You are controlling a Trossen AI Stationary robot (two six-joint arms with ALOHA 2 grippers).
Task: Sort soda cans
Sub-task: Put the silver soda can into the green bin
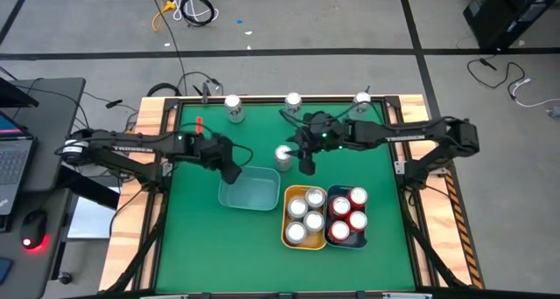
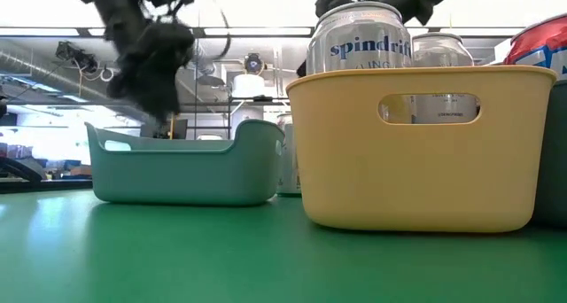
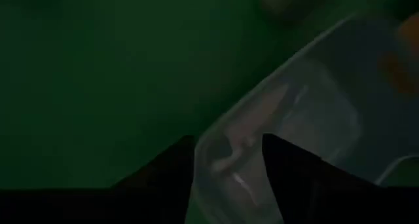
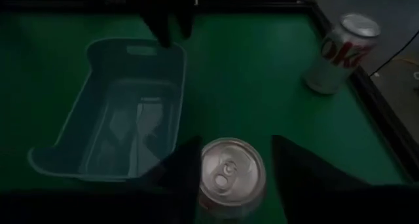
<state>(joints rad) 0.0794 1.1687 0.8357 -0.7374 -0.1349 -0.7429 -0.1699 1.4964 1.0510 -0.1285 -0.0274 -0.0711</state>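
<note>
Near the table's centre, toward its far edge, you find one silver can (image 4: 230, 175) upright on the green mat, below the right gripper (image 1: 307, 163) fingers, which stand apart above it without clamping it. Its long axis is vertical. The teal bin (image 1: 249, 191) lies just beside it, toward the left edge. The left gripper (image 1: 231, 171) fingers are above that bin's rim, parted. Three more cans (image 1: 292, 102) line the far edge; the yellow bin (image 1: 289, 194) holds silver cans.

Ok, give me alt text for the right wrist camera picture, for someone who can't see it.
A silver-topped soda can stands upright on the green table below the right pincer's open fingers. An empty teal bin lies beyond, and a second can stands by the table's edge.
</note>
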